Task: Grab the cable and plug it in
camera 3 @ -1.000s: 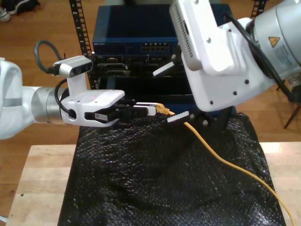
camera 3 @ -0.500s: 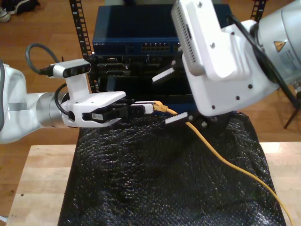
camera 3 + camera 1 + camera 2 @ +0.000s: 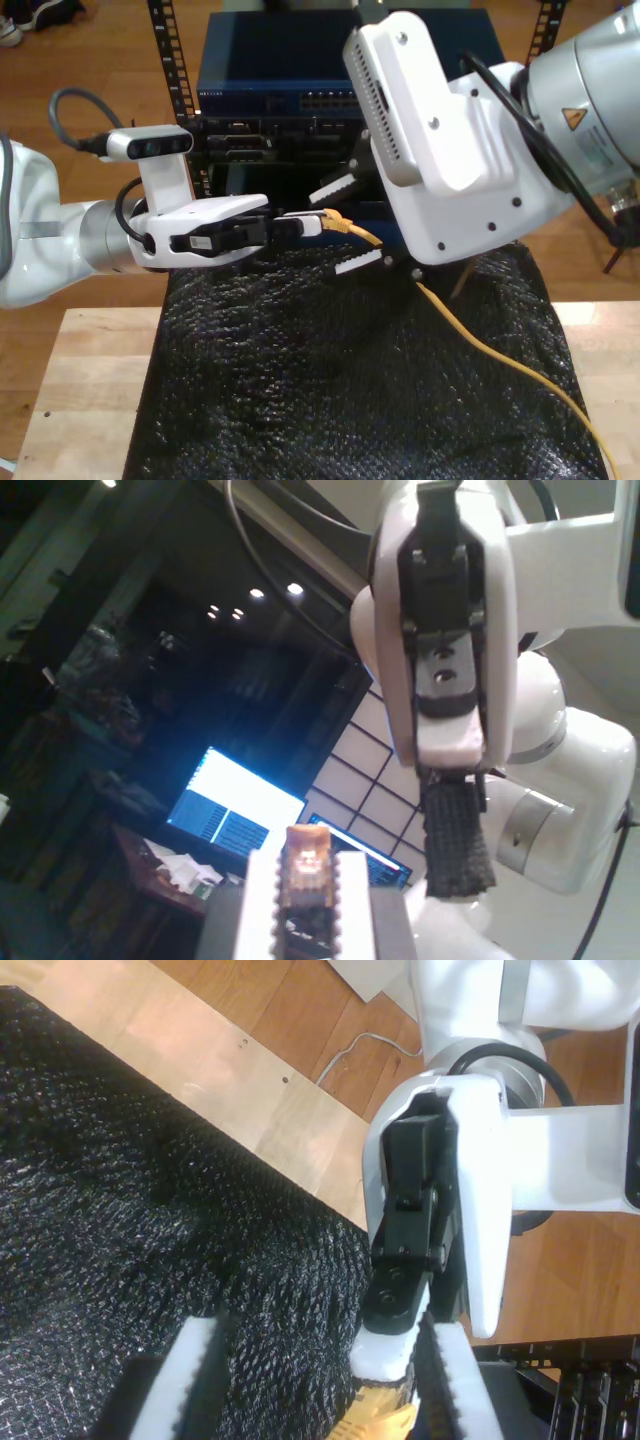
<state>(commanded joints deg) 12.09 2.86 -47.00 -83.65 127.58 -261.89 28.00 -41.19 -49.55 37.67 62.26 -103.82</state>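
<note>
A pale wooden desk [image 3: 85, 385] fills the lower part of the exterior view, its bare top showing at the lower left and at the right edge of the frame. A black, glittery bubble-textured mat [image 3: 330, 390] lies crumpled over the desk's middle, reaching from the bottom of the frame up to the far edge. The yellow-orange cable [image 3: 520, 372] trails across the mat toward the lower right corner of the frame. Beyond the desk is a wooden floor [image 3: 100, 45] in the upper left.
</note>
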